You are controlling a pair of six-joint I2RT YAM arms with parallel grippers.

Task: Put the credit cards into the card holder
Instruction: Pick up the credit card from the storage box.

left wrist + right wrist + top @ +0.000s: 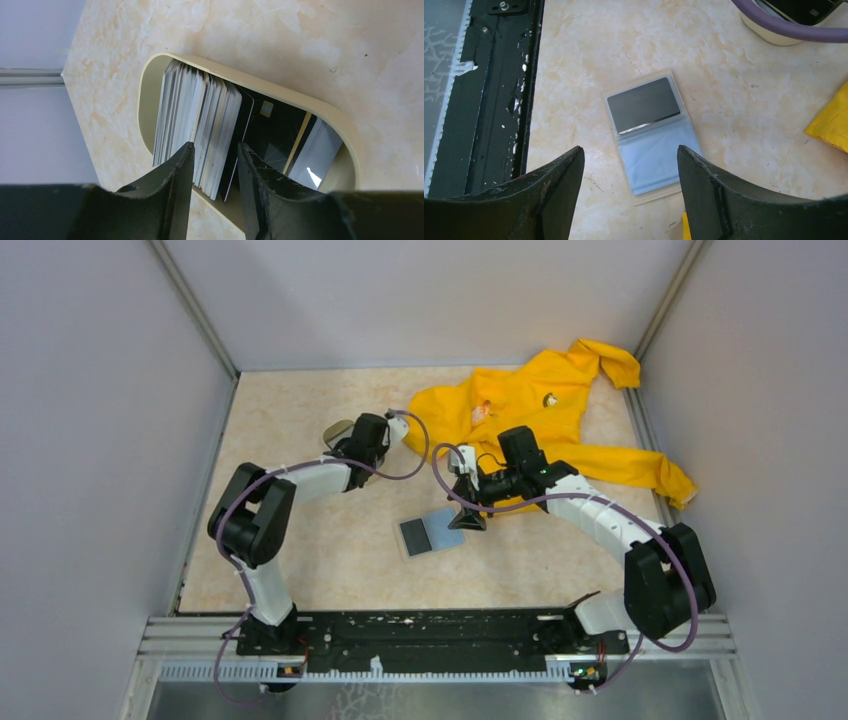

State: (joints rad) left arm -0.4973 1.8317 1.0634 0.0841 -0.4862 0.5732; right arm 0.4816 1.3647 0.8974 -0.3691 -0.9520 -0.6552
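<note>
— Well, picking: the left tool [215, 150], half-closed, brackets part of a thick stack of upright white-edged credit cards [195, 115] in a cream oval dish [280, 87] — gripping? Can't tell.
— Right tool [630, 150]?
— Wide open, empty, above the clear plastic card holder [659, 165]. Next: lift one card.

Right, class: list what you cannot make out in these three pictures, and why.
- Left wrist view: whether the left pincer grips any of the stacked cards; the pincer itself covers their lower edges.
- Top view: the cream tray, mostly behind the left arm.
- Right wrist view: whether the card holder's light blue half holds a card; the plastic is hazy.
</note>
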